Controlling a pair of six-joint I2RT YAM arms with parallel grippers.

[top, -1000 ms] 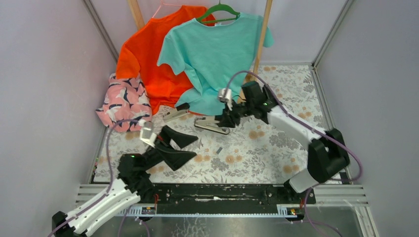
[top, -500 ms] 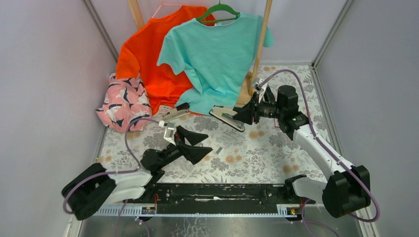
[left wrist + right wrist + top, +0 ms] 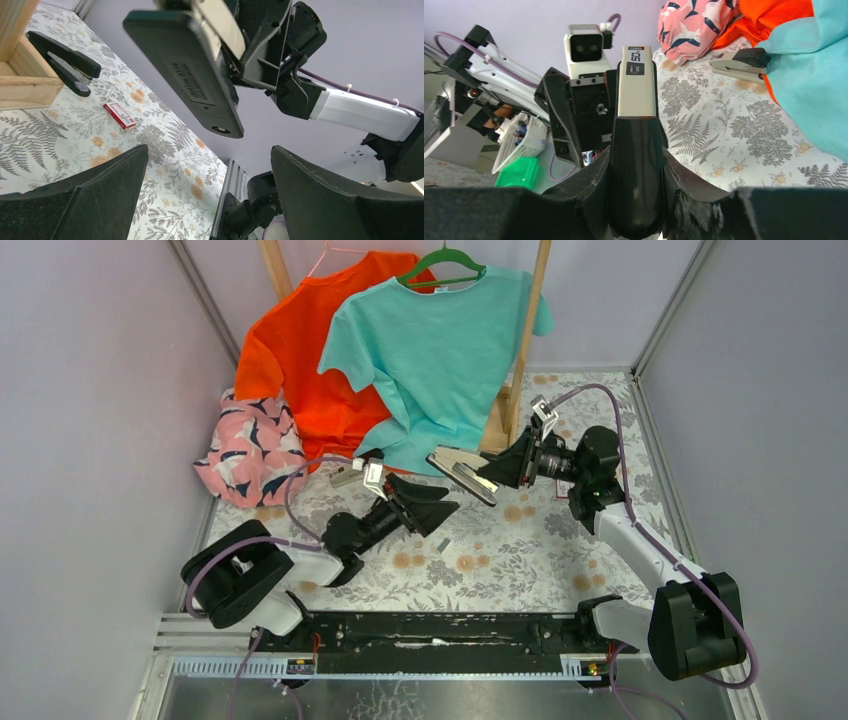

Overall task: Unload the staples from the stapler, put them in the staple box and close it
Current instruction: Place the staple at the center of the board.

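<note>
The stapler (image 3: 462, 470), black with a beige top (image 3: 637, 75), hangs in the air above the floral table, and my right gripper (image 3: 503, 468) is shut on the front end of its top. Its black underside (image 3: 195, 75) faces my left gripper (image 3: 437, 504), which stands wide open just below and to the left of it, with nothing between its fingers (image 3: 320, 195). The stapler is open, its top swung up from the metal staple tray. A short silvery-grey piece (image 3: 441, 544) that may be staples lies on the table below the left gripper.
A second grey-and-black stapler (image 3: 345, 476) lies by the teal shirt (image 3: 430, 350). A black stapler (image 3: 65, 62) sits beside a wooden base (image 3: 25, 85), with a small red-and-white box (image 3: 119, 115) near it. Orange shirt (image 3: 290, 370) and pink cloth (image 3: 250, 445) at back left.
My right arm has lifted the stapler higher and carried it right. My left arm has swung forward and right, its open gripper now under the stapler.
</note>
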